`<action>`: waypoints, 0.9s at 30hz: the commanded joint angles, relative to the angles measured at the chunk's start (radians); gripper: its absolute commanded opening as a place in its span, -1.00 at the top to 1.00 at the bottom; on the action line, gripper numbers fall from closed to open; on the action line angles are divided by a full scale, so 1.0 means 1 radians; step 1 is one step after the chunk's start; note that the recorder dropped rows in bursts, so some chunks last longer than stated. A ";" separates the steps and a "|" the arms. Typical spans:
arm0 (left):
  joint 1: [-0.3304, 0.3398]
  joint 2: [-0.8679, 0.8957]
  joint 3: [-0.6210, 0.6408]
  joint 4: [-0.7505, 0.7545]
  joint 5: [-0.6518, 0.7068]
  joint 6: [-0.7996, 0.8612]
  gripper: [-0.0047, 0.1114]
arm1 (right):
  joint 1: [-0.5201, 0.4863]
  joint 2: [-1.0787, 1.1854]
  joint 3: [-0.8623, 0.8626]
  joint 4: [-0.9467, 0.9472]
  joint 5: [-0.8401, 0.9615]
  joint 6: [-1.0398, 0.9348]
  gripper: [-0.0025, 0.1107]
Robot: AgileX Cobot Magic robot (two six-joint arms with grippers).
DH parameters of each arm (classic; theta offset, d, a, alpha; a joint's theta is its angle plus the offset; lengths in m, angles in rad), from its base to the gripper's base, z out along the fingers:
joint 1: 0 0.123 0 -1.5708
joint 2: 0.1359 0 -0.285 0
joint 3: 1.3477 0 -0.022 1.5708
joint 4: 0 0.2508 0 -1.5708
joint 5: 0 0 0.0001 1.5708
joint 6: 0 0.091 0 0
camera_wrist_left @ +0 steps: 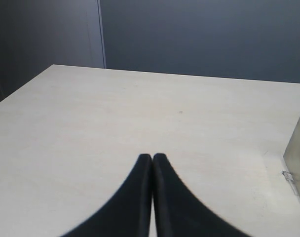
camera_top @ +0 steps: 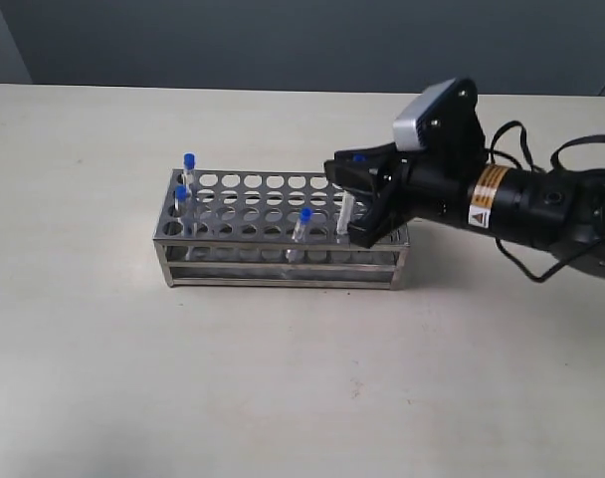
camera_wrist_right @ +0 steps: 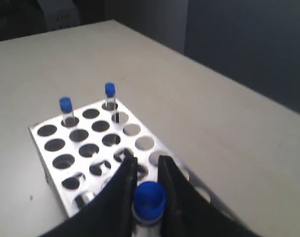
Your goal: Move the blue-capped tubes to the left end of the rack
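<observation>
Setting: pale table (camera_top: 283,398), dark grey-blue wall (camera_top: 283,40) at 12 o'clock.
Rack: steel rack (camera_top: 283,263) at mid-table in the exterior view, with its long axis running 9 to 3 o'clock. The top plate has four rows of round holes, most of them empty.
Right gripper: the right gripper (camera_top: 352,199) reaches in from 3 o'clock and sits over the 3 o'clock end of the rack. A grey wrist camera (camera_top: 432,110) rides on top of it.
Right grip: the black fingers (camera_wrist_right: 123,187) are closed in on the held tube (camera_wrist_right: 149,198), one on each side of its blue cap and touching it. The gap between them is narrow, only as wide as the cap.
Held tube: it stands upright between the fingers. Its clear body runs down to plate level, and whether the foot sits in a hole cannot be told.
Corner tube: the corner tube (camera_top: 189,164) is upright in the corner hole at the 9 o'clock end, on the 12 o'clock side.
Second end tube: the second end tube (camera_top: 181,199) is in the same end column, toward 6 o'clock. The right wrist view shows one empty hole between the two.
Mid tube: the mid tube (camera_top: 302,227) is near the 6 o'clock edge, just toward 9 o'clock from the held tube. It is tilted, with its cap leaning toward 1 o'clock.
Left gripper: the left gripper (camera_wrist_left: 152,159) has its fingertips pressed together and holds nothing. It is above bare table, and only an end of the rack shows at the edge of its view.
</observation>
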 commanded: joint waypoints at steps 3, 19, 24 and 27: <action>-0.003 -0.004 -0.001 0.003 0.002 -0.002 0.90 | 0.004 -0.102 -0.111 -0.016 0.018 0.064 0.96; -0.003 -0.004 -0.001 0.003 0.002 -0.002 0.90 | 0.292 0.133 -0.547 -0.144 0.324 0.178 0.96; -0.003 -0.004 -0.001 0.003 0.000 -0.002 0.90 | 0.312 0.222 -0.614 -0.161 0.316 0.178 0.96; -0.003 -0.004 -0.001 0.003 0.000 -0.002 0.90 | 0.320 0.257 -0.644 -0.161 0.316 0.185 0.96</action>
